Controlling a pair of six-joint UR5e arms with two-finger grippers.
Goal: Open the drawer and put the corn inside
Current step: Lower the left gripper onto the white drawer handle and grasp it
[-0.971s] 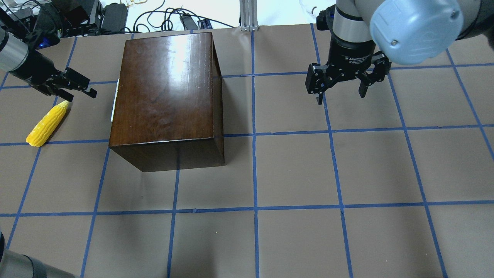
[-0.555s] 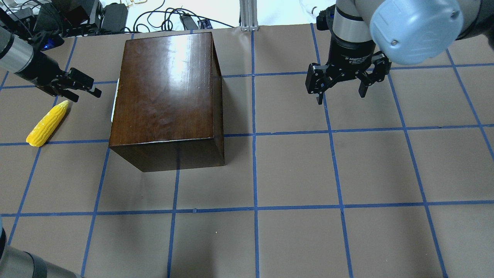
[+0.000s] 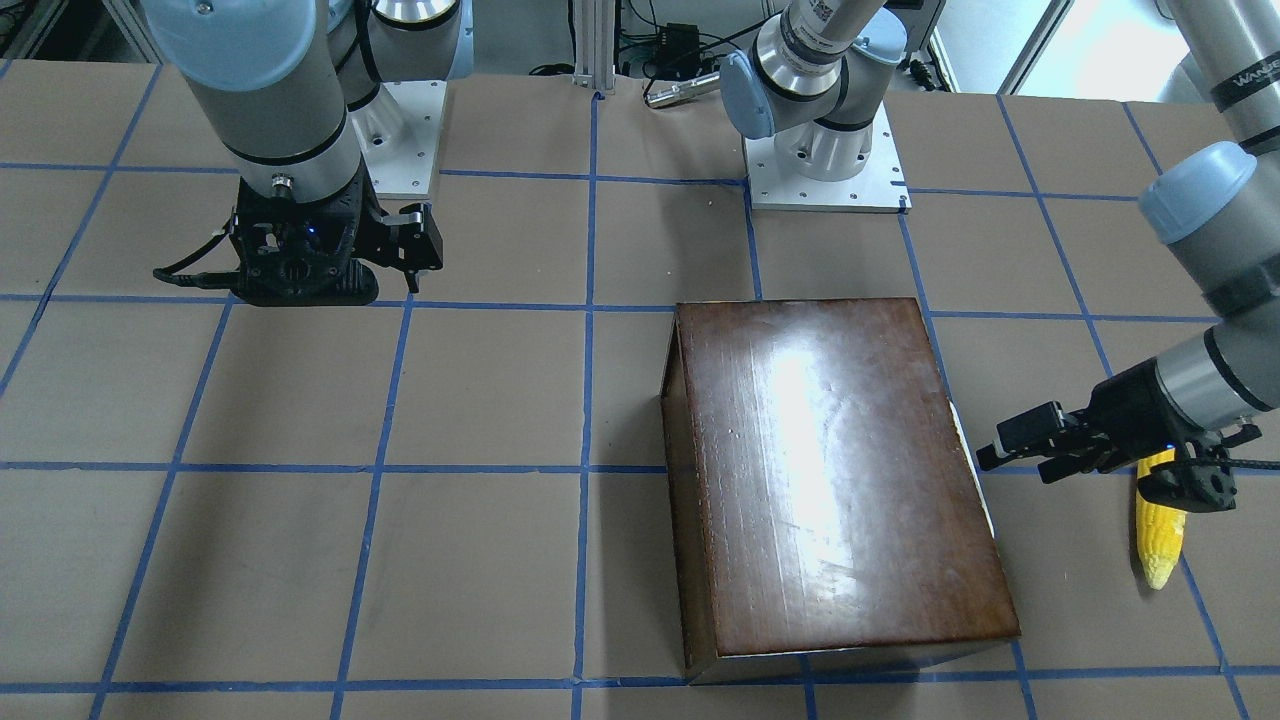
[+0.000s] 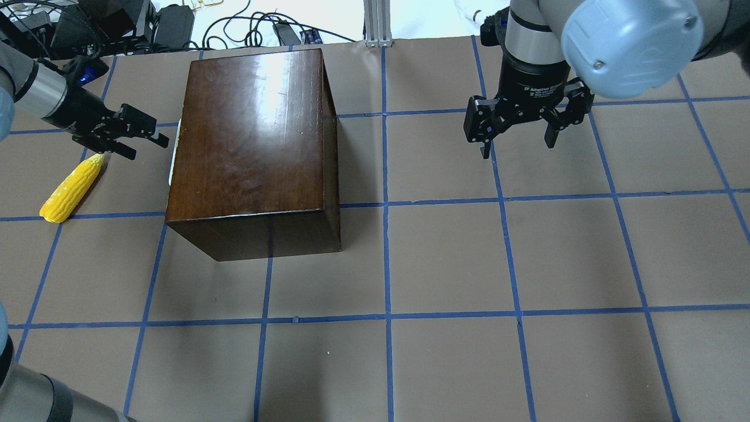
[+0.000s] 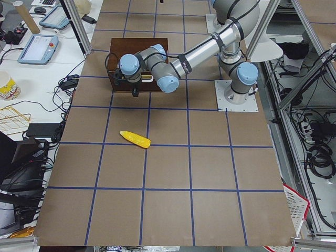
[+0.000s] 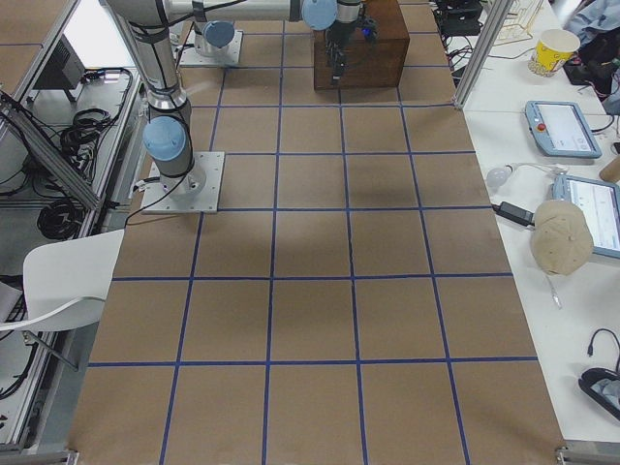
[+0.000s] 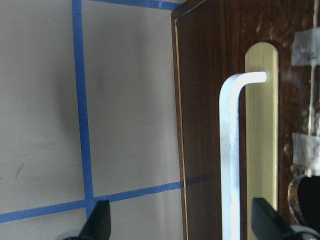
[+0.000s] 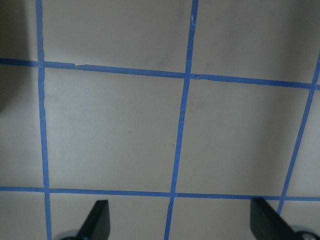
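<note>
I see the brown-paper table with blue tape grid (image 4: 445, 258) carrying the glossy dark-brown wooden box (image 4: 252, 146), its worn dark-brown drawer front (image 7: 205, 125) shut. The left gripper (image 4: 150, 149) hangs just short of the white bar handle (image 7: 229, 160), jaws spread wide and empty; the right gripper (image 4: 518, 150), equally wide and empty, hangs well apart from the box. The small yellow toy corn cob (image 4: 71, 189) lies on the table near the left gripper, untouched.

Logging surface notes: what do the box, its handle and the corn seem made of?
The box looks like dark-brown wood under glossy varnish: grain shows and light glares off its top. The handle seems pale, matt metal, slightly scuffed, though plastic is possible. The corn is probably moulded plastic or rubber: even bright yellow, bumpy kernels.
</note>
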